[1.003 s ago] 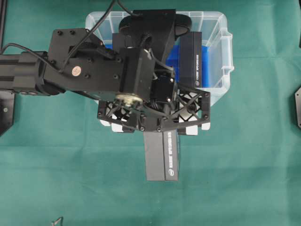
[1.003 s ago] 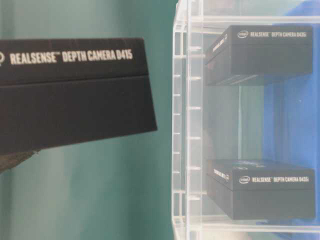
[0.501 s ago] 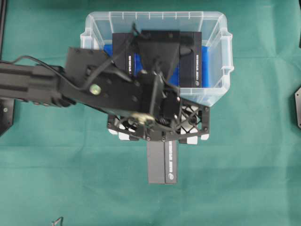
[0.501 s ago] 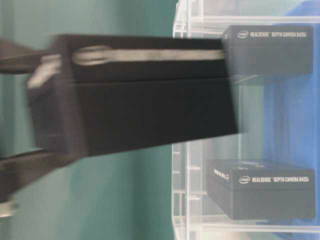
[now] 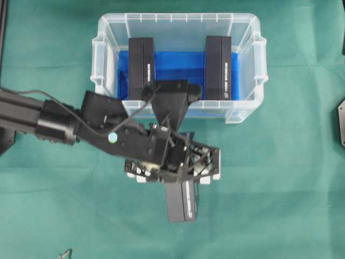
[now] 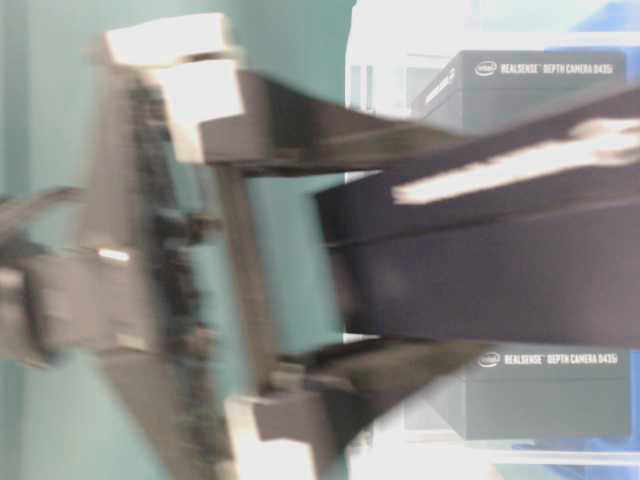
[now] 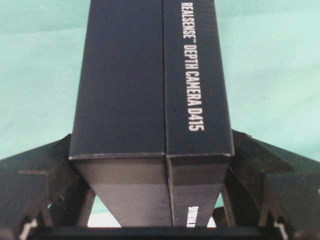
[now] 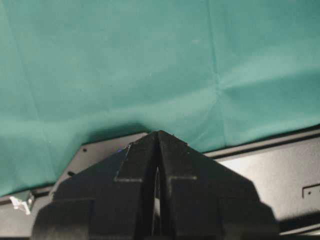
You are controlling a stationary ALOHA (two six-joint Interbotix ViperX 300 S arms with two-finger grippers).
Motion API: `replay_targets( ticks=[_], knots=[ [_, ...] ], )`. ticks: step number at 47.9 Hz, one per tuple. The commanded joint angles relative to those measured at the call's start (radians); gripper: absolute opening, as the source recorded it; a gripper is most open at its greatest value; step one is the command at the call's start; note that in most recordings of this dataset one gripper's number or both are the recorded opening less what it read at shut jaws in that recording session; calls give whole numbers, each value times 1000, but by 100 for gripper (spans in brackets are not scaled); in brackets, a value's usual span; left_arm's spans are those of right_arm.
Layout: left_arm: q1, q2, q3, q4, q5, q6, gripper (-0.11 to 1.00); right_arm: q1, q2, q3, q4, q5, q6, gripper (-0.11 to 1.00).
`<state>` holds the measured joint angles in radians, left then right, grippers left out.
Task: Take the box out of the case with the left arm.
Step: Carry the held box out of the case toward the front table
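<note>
The case (image 5: 178, 17) is a clear tub with a blue cloth on its bottom, at the top centre of the overhead view. My left gripper (image 5: 177, 174) hangs just in front of the case, over the green cloth, shut on a black box (image 5: 183, 200) that sticks out toward the front edge. In the left wrist view the box (image 7: 150, 80) reads "REALSENSE DEPTH CAMERA D415" and fills the space between the black fingers (image 7: 252, 155). The table-level view shows gripper and box (image 6: 470, 270) blurred. My right gripper (image 8: 158, 137) is shut and empty, well above the cloth.
Two more black boxes stand in the case, one at its left (image 5: 141, 67) and one at its right (image 5: 218, 67). A black metal plate (image 8: 280, 170) lies under the right gripper. Another black plate (image 5: 340, 124) sits at the right edge.
The left arm has come down and toward the front with the box, away from over the case. Both boxes inside the case are now uncovered. The right gripper shows no earlier frame.
</note>
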<state>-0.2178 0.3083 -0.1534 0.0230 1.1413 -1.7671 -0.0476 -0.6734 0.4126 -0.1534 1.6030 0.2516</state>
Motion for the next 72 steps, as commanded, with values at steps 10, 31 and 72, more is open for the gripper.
replay_targets(
  ticks=[10, 31, 72],
  knots=[
    [-26, -21, 91, -6, -114, 3, 63, -2, 5, -17, -2, -3, 3, 0],
    [-25, -23, 167, -6, -183, 9, 63, -2, 11, -17, -2, -2, 3, 0],
    [0, -29, 164, -2, -176, 18, 88, -2, 18, -20, -2, -2, 3, 0]
  ],
)
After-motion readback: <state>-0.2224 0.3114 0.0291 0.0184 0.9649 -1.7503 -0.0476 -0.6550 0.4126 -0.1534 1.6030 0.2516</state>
